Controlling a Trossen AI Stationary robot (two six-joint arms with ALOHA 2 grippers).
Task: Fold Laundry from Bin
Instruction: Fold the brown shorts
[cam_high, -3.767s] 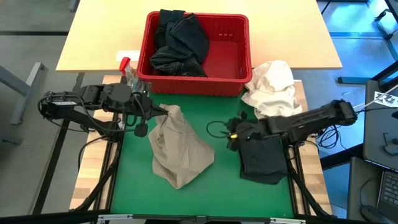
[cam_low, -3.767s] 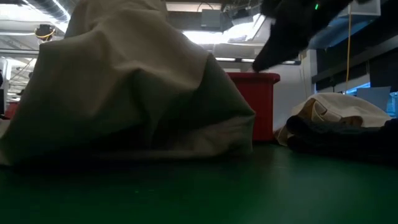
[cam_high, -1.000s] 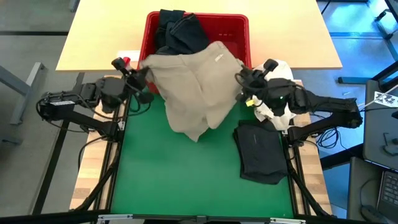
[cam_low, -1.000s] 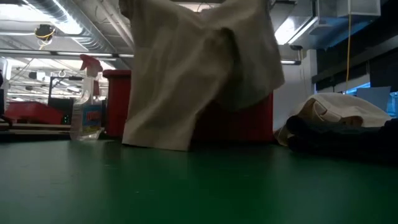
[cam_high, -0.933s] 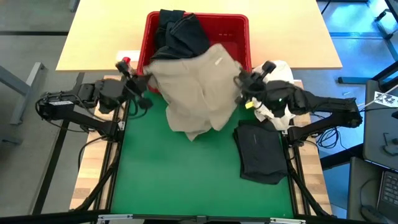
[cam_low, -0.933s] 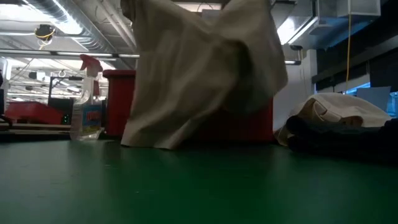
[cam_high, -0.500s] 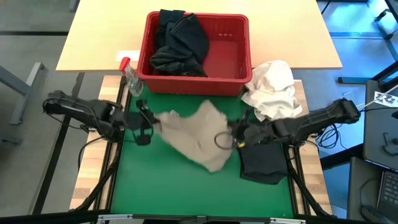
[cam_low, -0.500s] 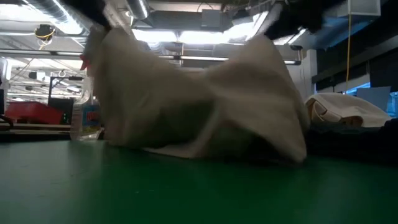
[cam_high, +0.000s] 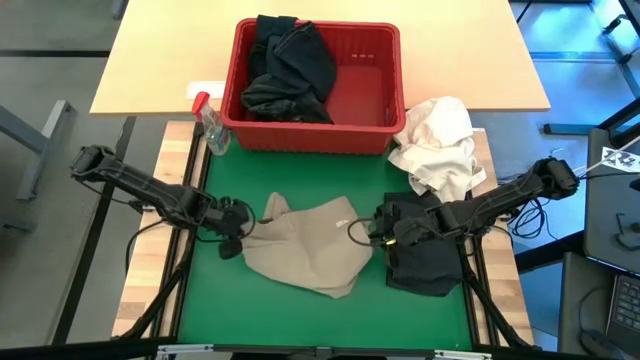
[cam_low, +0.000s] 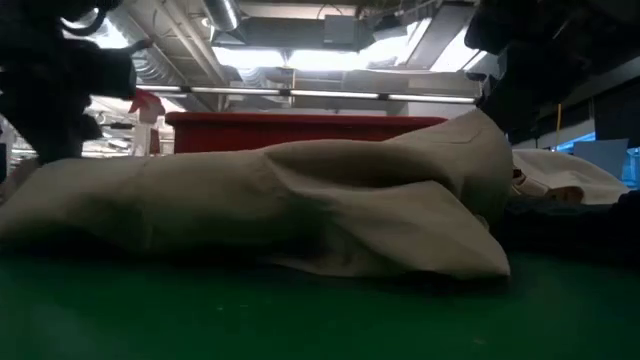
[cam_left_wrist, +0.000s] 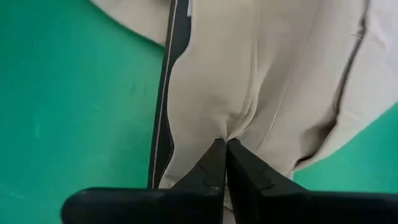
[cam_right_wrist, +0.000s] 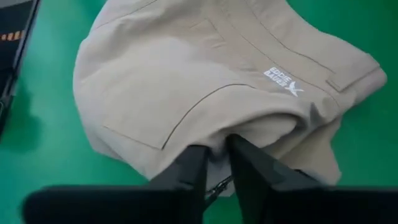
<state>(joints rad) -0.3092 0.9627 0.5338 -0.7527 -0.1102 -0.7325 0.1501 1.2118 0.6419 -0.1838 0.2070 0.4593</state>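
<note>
High view: red bin (cam_high: 385, 95) holds dark laundry (cam_high: 288, 68); khaki garment (cam_high: 310, 245) outside.

Left hand (cam_left_wrist: 225, 144) pinched closed, right hand (cam_right_wrist: 214, 152) clamped, both arms low

Bright ceiling lights (cam_low: 300, 58) above exposed ducts (cam_low: 175, 45)

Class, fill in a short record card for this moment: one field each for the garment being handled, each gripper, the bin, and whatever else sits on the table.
Garment in work: khaki garment, lying crumpled on the green mat
Left gripper: shut on the garment's left edge
Right gripper: pinching its right edge
Bin: red basket, dark clothes inside
Beside it: spray bottle, white cloth bundle
Set aside: black garment at the mat's right
</note>
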